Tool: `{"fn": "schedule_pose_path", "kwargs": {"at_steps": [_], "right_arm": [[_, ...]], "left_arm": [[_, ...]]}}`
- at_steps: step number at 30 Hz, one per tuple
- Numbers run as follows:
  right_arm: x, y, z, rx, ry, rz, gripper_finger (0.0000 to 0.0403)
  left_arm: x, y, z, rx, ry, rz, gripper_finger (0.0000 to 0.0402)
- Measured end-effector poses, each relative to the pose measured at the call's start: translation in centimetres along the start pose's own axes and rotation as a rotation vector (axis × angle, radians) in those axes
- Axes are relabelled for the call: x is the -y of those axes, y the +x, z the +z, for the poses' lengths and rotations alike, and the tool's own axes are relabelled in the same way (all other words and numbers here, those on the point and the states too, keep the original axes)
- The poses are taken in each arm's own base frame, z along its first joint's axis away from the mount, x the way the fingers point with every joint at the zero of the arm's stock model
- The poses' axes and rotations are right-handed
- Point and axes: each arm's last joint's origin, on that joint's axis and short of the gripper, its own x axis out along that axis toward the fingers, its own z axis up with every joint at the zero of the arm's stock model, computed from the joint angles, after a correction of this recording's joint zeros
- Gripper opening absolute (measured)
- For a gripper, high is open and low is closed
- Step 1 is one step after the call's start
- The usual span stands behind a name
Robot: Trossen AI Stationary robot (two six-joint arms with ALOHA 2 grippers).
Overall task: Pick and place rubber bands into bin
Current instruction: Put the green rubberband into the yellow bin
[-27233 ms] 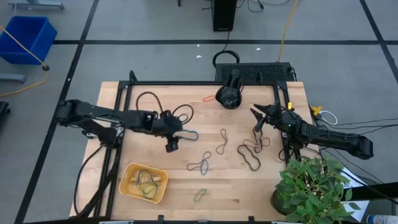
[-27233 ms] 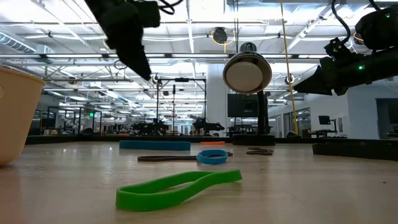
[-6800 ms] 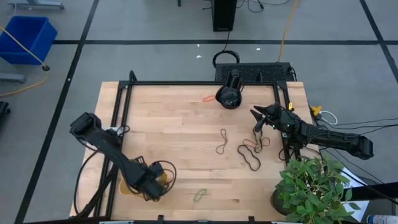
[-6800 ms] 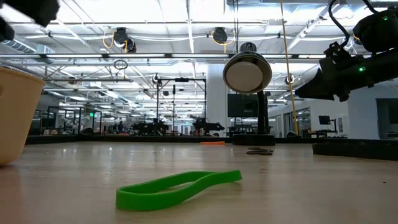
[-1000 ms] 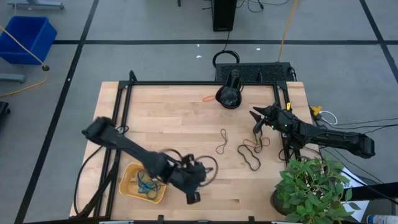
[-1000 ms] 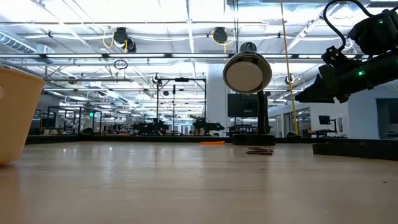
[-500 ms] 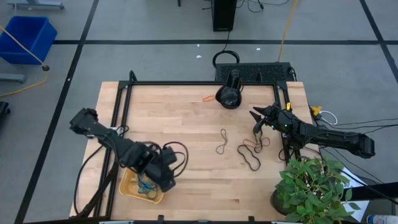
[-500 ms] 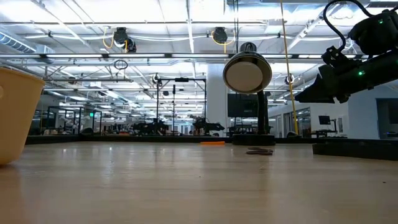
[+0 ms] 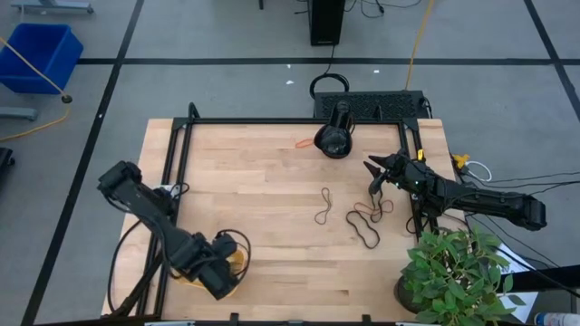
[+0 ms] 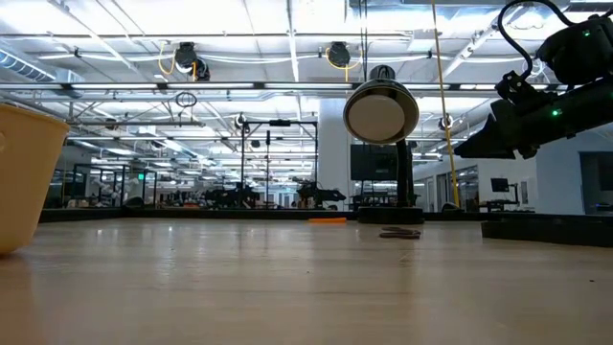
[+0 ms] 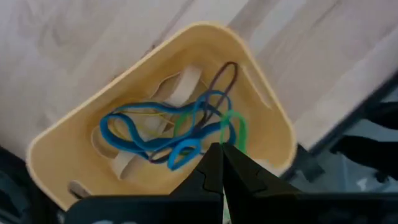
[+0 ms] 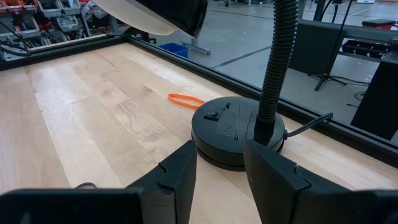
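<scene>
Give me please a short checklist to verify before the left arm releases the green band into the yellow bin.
1. Left gripper above the bin: ok.
2. Left fingers closed on the green rubber band: ok.
3. Bands already in the bin lie inside its walls: ok.
4. Bin upright on the table: ok.
5. Right gripper far from the bin, near the lamp: ok.
6. Green band free of the blue rubber bands: cannot tell.

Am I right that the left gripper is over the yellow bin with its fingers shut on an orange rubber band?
Not quite: the band is green, not orange. The left wrist view shows the left gripper over the yellow bin, fingers shut on the green rubber band. The orange band lies by the lamp base.
</scene>
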Motion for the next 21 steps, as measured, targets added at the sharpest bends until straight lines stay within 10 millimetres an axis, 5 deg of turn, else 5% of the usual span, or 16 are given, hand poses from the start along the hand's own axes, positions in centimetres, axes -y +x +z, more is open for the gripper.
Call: {"fn": "schedule_pose_path", "kwargs": {"at_steps": [11, 21], "right_arm": [[0.0, 0.0, 0.0, 0.0, 0.0, 0.0, 0.013], [0.0, 0.0, 0.0, 0.0, 0.0, 0.0, 0.013]], "left_arm": [[-1.7, 6.4, 0.1, -0.049, -0.054, 0.026, 0.0004], [-1.9, 7.1, 0.5, -0.06, -0.063, 0.023, 0.004]]}}
